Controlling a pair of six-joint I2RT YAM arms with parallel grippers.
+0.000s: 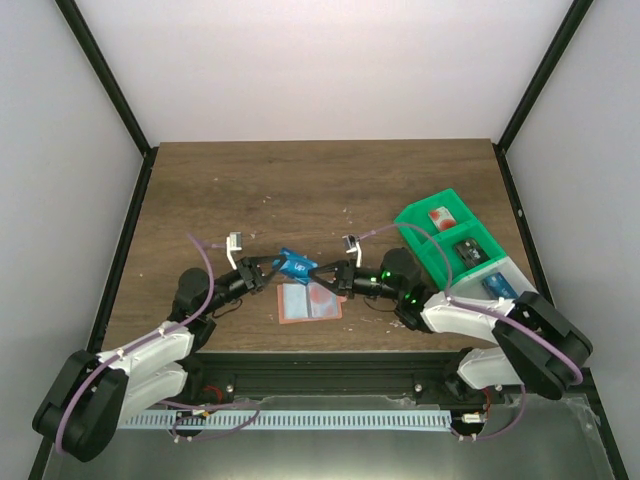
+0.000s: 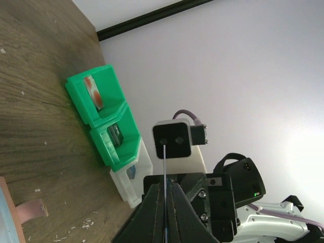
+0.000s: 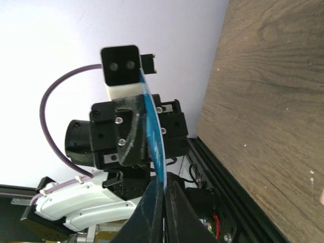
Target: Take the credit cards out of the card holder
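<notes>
Top external: blue card (image 1: 293,265), print illegible.

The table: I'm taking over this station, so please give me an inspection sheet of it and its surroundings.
Surface: wooden table, with pale specks.
Job's things: blue card clamped at opposite ends by both grippers; card holder lying open on the table; red and white card and dark card in separate compartments of the green tray; second blue card in the pale end compartment.
Clutter: nothing seen.
Grippers: left gripper and right gripper both shut on the blue card.
Cables: purple cables loop along each arm.
Surroundings: white walls, black frame.
</notes>
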